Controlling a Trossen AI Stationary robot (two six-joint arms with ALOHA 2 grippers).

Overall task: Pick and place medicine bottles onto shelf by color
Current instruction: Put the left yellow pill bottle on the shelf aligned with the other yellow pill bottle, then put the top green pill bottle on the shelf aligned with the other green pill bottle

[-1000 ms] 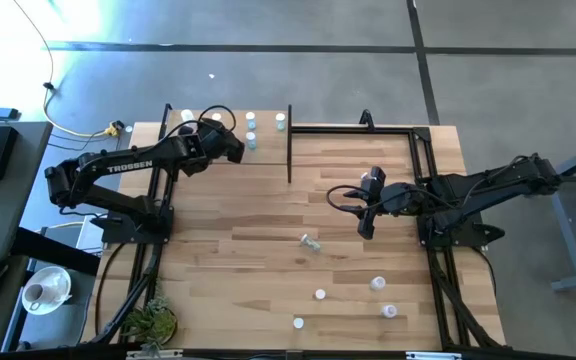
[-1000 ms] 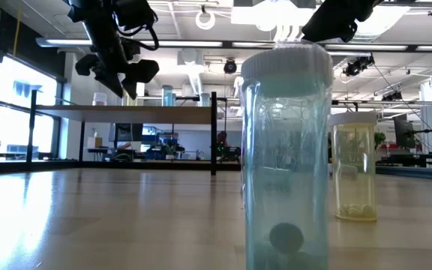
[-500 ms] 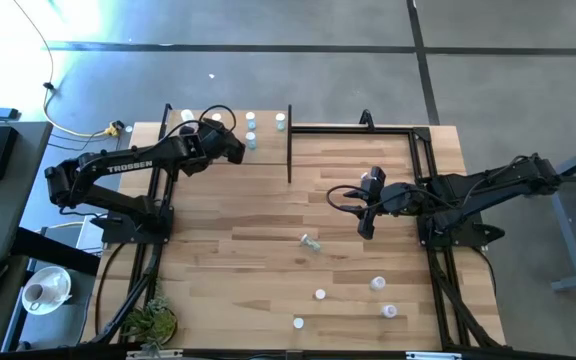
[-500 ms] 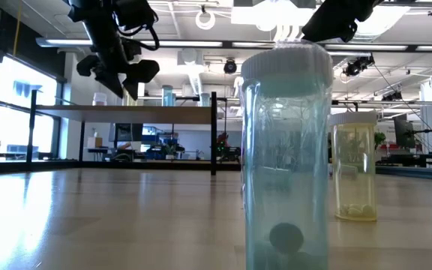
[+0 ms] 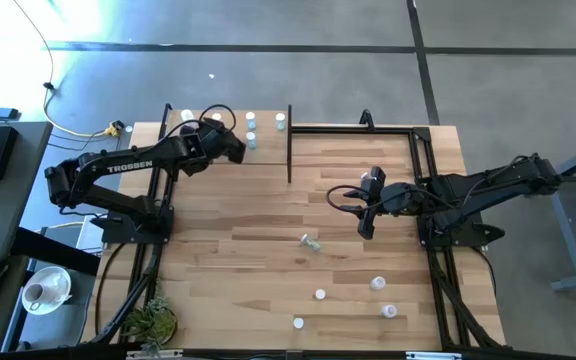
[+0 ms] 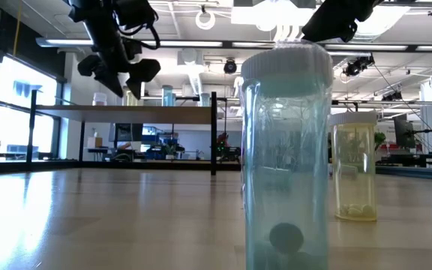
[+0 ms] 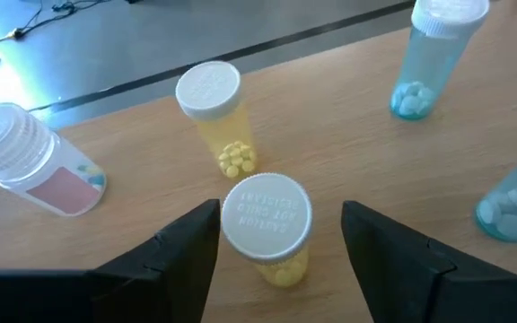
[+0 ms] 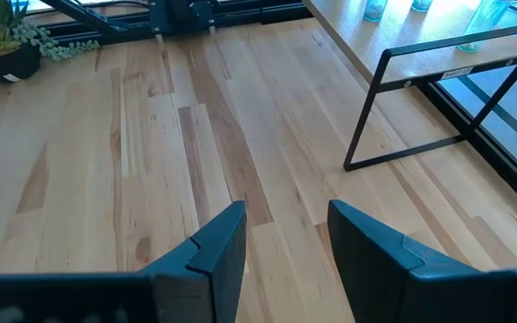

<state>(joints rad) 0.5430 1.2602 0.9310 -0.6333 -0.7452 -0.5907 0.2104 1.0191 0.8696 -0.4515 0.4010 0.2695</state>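
Note:
The shelf (image 5: pixel 268 150) stands at the table's far left with several medicine bottles upright on it. My left gripper (image 5: pixel 233 146) hovers over it, slanting down, open. Its fingers stand on either side of a yellow bottle with a white cap (image 7: pixel 266 224) and touch nothing. Beyond that bottle stand a second yellow bottle (image 7: pixel 215 117), a clear one with a pink label (image 7: pixel 25 161) and two blue ones (image 7: pixel 433 54). My right gripper (image 5: pixel 366 228) hangs open above the table's middle, with nothing between its fingers (image 8: pixel 214 247).
Loose bottles stand on the table's near right (image 5: pixel 377 283), and one lies on its side near the middle (image 5: pixel 310 241). A blue bottle (image 6: pixel 287 157) and a yellow one (image 6: pixel 355 169) stand close to the low camera. A potted plant (image 5: pixel 153 322) sits at the near left corner.
My left gripper's fingers have spread slightly wider above the shelf; the arm itself has kept its place. The yellow bottle between the fingers stands upright on the board.

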